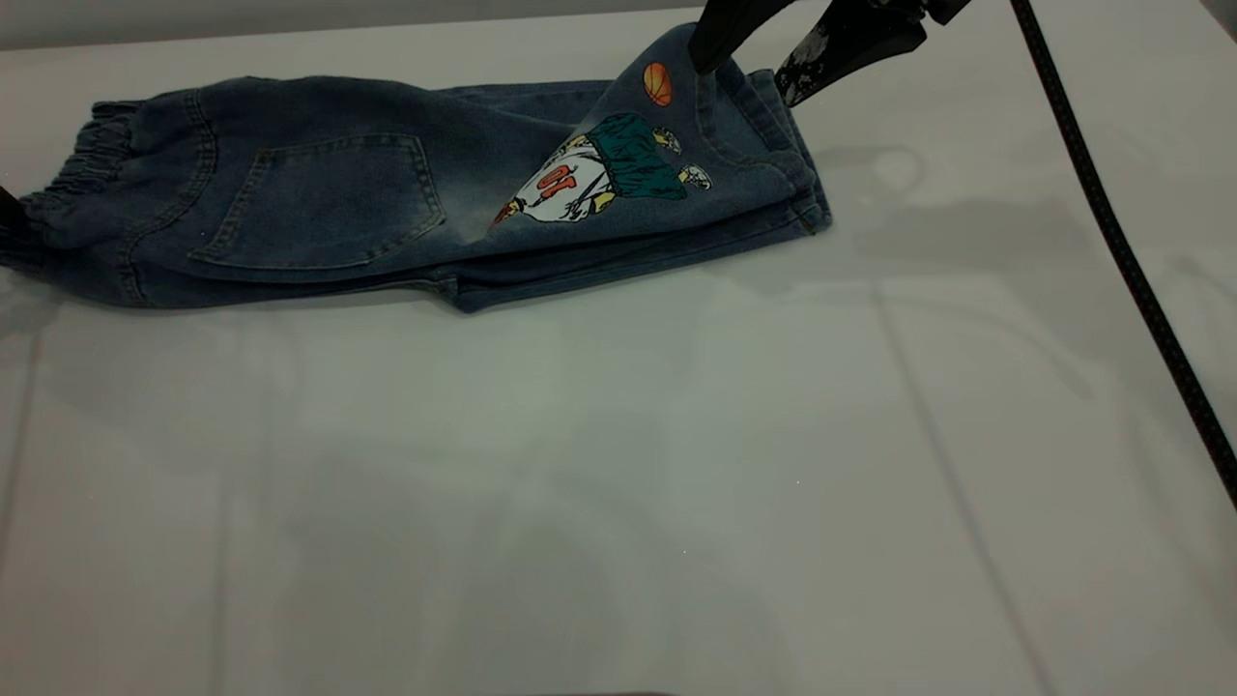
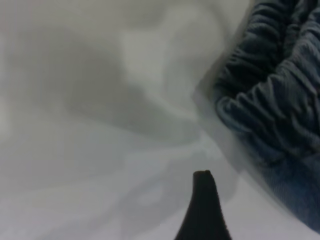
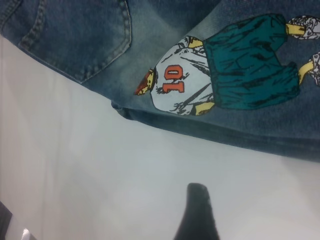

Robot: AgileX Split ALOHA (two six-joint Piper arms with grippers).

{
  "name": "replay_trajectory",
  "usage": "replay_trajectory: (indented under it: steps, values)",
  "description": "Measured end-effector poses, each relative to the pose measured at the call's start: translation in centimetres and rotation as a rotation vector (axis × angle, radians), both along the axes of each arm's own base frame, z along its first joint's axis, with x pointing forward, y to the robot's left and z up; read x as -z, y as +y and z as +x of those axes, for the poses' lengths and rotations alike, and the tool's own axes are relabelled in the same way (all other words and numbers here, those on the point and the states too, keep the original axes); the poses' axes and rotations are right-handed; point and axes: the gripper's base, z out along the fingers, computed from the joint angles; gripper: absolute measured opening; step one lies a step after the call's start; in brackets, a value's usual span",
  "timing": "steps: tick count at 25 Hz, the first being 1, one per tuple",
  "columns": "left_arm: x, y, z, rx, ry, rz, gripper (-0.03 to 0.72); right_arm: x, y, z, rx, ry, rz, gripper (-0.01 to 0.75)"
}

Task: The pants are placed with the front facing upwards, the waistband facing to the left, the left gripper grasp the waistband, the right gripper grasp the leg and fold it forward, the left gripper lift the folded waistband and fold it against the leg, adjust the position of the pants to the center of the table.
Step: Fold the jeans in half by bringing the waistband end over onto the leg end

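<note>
The pants (image 1: pixel 319 193) lie folded lengthwise at the far side of the table (image 1: pixel 618 464), back pocket up. The gathered waistband (image 1: pixel 92 155) is at the left end and fills one side of the left wrist view (image 2: pixel 270 90). The leg (image 1: pixel 628 164) with the number 10 player print (image 3: pixel 225 75) points right, and its hem rises slightly at the far edge. My right gripper (image 1: pixel 744 82) hangs over that hem, open, one fingertip touching the denim. My left gripper (image 1: pixel 8 227) sits at the waistband's end, open; only one of its fingers (image 2: pixel 202 200) shows, beside the cloth.
The right arm's black cable (image 1: pixel 1121 251) runs down along the right side of the table. The table's far edge lies just behind the pants. Bare white tabletop stretches from the pants to the near side.
</note>
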Motion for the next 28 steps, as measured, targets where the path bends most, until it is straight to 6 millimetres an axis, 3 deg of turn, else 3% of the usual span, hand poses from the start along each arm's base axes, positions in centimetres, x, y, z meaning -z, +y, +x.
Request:
replay_trajectory:
  steps: [12, 16, 20, 25, 28]
  values:
    - [2.5, -1.1, 1.0, -0.023, -0.036, -0.029, 0.497, 0.0, 0.0, 0.0, 0.000, 0.000, 0.000, 0.475]
    - [3.4, -1.4, 1.3, -0.036, -0.048, -0.045, 0.462, 0.0, 0.0, -0.1, -0.005, 0.006, 0.003, 0.475]
    - [4.3, -1.5, 1.5, -0.072, -0.042, -0.076, 0.359, -0.2, 0.3, -0.1, 0.001, 0.021, 0.046, 0.475]
    - [4.9, -1.7, 1.7, -0.081, -0.037, -0.070, 0.102, -0.6, 0.8, -0.1, 0.017, 0.020, 0.101, 0.473]
    - [4.8, -2.2, 1.9, -0.046, -0.045, -0.036, 0.056, -0.8, 1.8, -0.2, 0.007, 0.005, 0.136, 0.467]
